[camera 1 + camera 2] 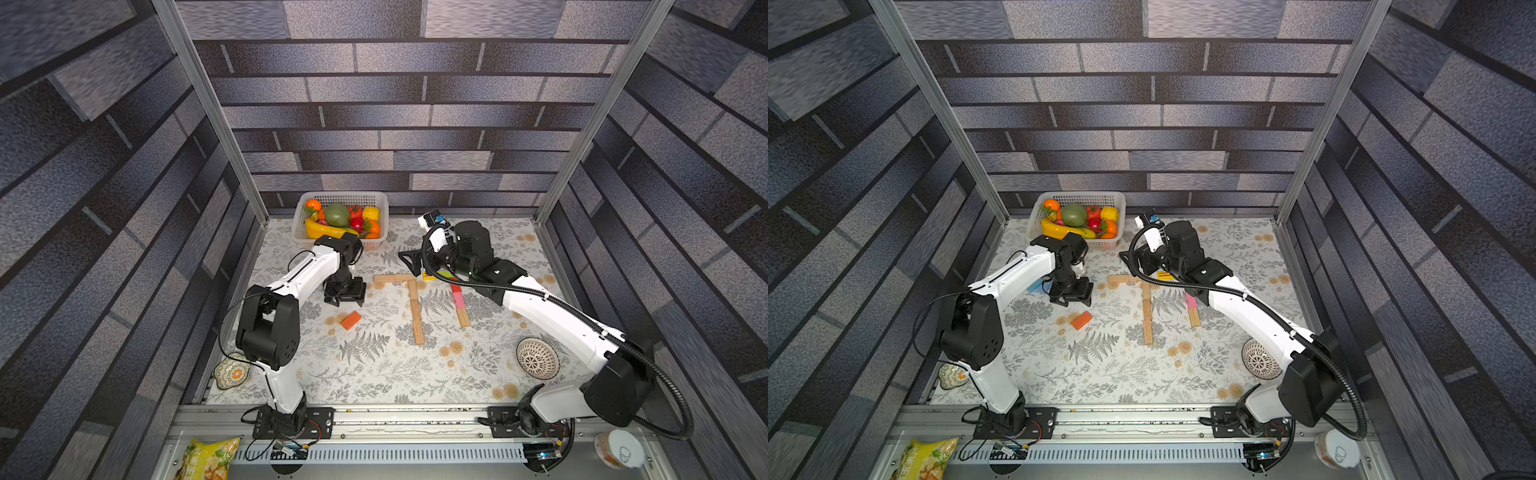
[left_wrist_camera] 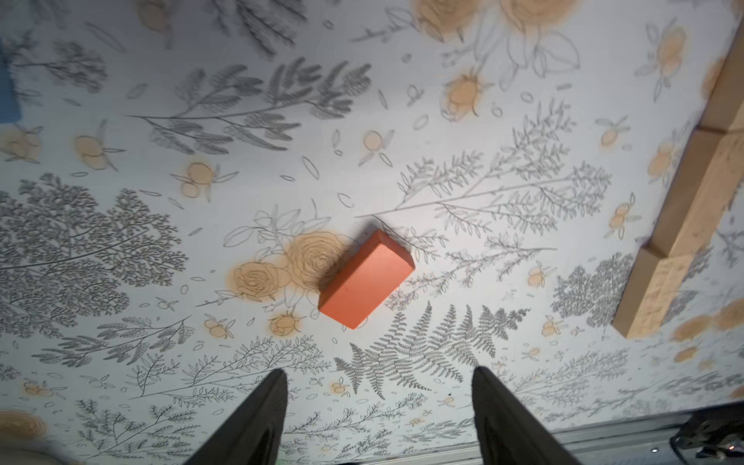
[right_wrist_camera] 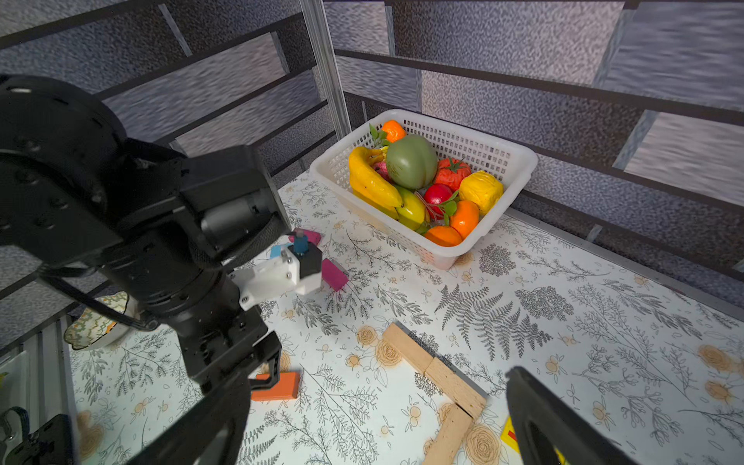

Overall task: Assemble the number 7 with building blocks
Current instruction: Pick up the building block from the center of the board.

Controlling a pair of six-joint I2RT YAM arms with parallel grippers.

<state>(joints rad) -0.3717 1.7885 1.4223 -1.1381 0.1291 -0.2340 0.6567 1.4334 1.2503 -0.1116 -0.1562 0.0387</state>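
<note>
Fingers [image 2: 257,418] of the left gripper [image 2: 378,370] standing wide apart and empty, orange block [image 2: 366,280] lying loose at frame centre ahead of them, right gripper [image 3: 374,386] gaping too, holding nothing, tan number 7 [image 1: 415,311] sitting mid-frame in a top view

A: Any writing you can make out?

B: Little. The yellow snack bag [image 1: 208,459] at the near left edge has printed characters, too blurred to read.

A: And the cup [image 1: 621,451] at the near right?

B: A line-drawn emblem on its lid, no letters I can tell.

A: Numbers?

B: Only the tan blocks [image 1: 415,307] on the tabletop [image 1: 374,374]. A short bar with a long stem down from its right end reads as a 7. A yellow block [image 1: 1165,275] just right of the bar bears red marks, unreadable.
</note>
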